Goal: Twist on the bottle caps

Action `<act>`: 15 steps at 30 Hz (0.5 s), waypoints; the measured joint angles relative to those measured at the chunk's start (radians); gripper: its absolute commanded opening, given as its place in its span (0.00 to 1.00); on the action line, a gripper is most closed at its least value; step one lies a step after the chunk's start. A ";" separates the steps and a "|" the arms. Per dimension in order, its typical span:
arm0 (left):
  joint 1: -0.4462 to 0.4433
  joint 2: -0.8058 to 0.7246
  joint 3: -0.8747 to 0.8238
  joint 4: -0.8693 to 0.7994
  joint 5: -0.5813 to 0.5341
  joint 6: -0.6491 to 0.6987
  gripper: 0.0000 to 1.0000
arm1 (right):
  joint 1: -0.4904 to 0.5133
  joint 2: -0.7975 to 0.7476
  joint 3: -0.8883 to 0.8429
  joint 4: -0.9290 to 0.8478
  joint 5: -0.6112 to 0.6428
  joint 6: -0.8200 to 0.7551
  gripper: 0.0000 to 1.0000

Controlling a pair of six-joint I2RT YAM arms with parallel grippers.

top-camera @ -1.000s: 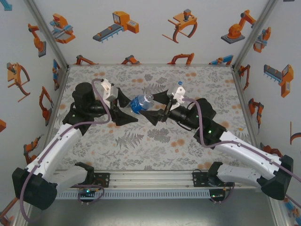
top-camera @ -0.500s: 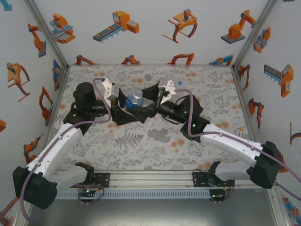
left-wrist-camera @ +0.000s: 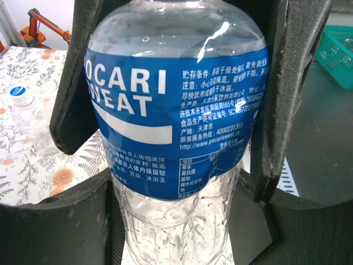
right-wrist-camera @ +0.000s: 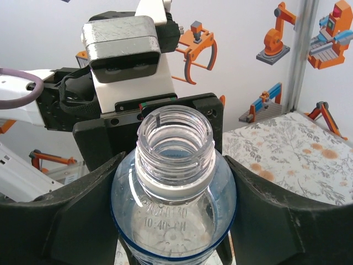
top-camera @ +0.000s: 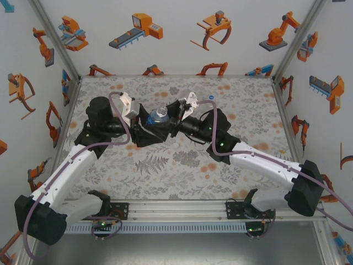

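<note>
Left gripper (left-wrist-camera: pixel 176 66) clamped around the Pocari Sweat bottle (left-wrist-camera: pixel 176 138) over the far middle of the floral table (left-wrist-camera: pixel 33 165), neck open and uncapped, right gripper (right-wrist-camera: pixel 176 221) flanking its shoulder, grip there I cannot tell, second bottle (left-wrist-camera: pixel 25 118) standing nearby, cap (left-wrist-camera: pixel 17 91) on.

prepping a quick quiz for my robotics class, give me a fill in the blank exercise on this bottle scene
1. The left gripper is shut on the bottle whose label is ___.
2. That label reads Pocari ___.
3. In the right wrist view the bottle's neck has no ___ on it.
4. The left wrist view shows ___ bottles: the held one and a capped bottle standing on the table.

Missing words: blue; Sweat; cap; two
</note>
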 measured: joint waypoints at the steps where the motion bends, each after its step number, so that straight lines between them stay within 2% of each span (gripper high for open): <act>1: 0.000 0.000 0.000 0.000 -0.001 0.000 0.58 | 0.000 0.000 0.000 0.000 0.002 0.002 0.26; 3: 0.000 0.000 0.000 0.000 -0.003 -0.002 0.68 | 0.002 0.000 0.000 -0.001 0.008 0.003 0.25; 5: 0.000 0.000 0.000 0.003 -0.015 -0.006 0.71 | 0.008 0.000 0.000 -0.002 0.032 0.005 0.25; 15: 0.000 0.003 0.000 0.018 -0.042 -0.024 0.73 | 0.071 0.000 0.000 0.006 0.224 0.013 0.19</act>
